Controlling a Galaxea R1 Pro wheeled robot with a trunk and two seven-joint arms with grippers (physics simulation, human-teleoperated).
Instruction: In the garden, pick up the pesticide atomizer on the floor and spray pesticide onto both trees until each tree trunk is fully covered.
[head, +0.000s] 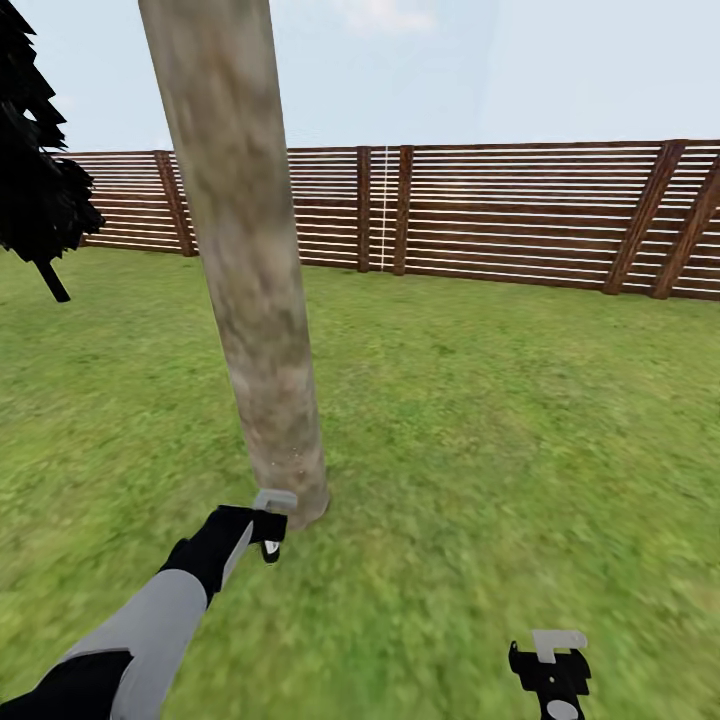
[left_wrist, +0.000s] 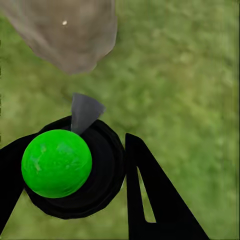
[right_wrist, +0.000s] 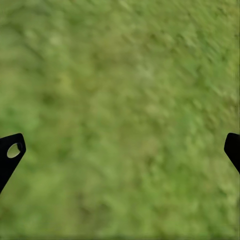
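**Atomizer held at the foot of the tree trunk**

At the far left of the head view a dark conifer (head: 35, 170) stands on the lawn (head: 480, 420), its crown black against the sky. Just right of it the tree trunk (head: 245, 260) rises as a pale grey-tan mottled column, leaning slightly and running out of the top of the picture, its base set in the grass.

The left arm (head: 150, 620) reaches forward from the lower left, and the left gripper (head: 262, 530) sits right beside the foot of the trunk. In the left wrist view its black fingers (left_wrist: 155, 200) are closed around the pesticide atomizer (left_wrist: 67, 167), a round black body with a bright green ball on it; a grey nozzle (left_wrist: 84, 112) points towards the trunk's base, close to it, though whether they touch cannot be told.

Behind, the brown slatted fence (head: 500, 215) crosses the whole width of the garden.

At the lower right the right gripper (head: 550, 665) hangs over bare grass, well apart from the trunk. In the right wrist view its fingertips (right_wrist: 10, 152) stand wide apart with nothing between them.
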